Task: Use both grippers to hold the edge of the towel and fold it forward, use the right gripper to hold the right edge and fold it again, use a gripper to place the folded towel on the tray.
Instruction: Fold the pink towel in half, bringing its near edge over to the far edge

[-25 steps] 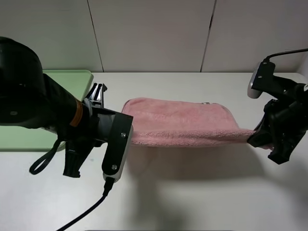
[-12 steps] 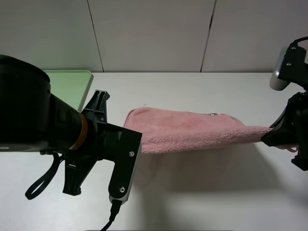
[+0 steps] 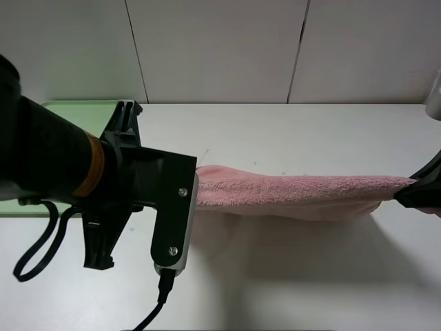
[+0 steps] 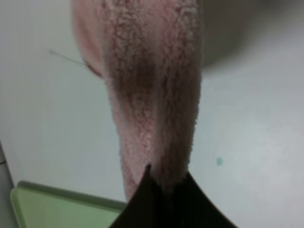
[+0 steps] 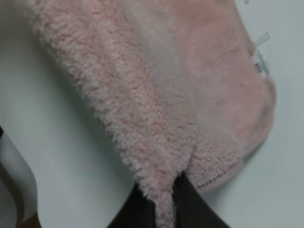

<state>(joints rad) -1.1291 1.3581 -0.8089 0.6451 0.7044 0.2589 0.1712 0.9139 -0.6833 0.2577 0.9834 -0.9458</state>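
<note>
Towel (image 3: 303,193): stretched over the counter's (image 3: 296,276) middle.
Left claw (image 4: 167,179): clenched on its left edge (image 4: 161,156).
Right claw (image 5: 160,186): clenched on its right edge (image 5: 164,209), at the counter's right edge.
Tray (image 3: 76,110): far-left corner, apart from the towel.
Room: open counter toward the near edge.

towel (image 3: 303,196) is held stretched between left gripper (image 4: 164,185) and right gripper (image 5: 164,192); tray (image 3: 76,108) is located beyond left gripper, opposite right gripper.
</note>
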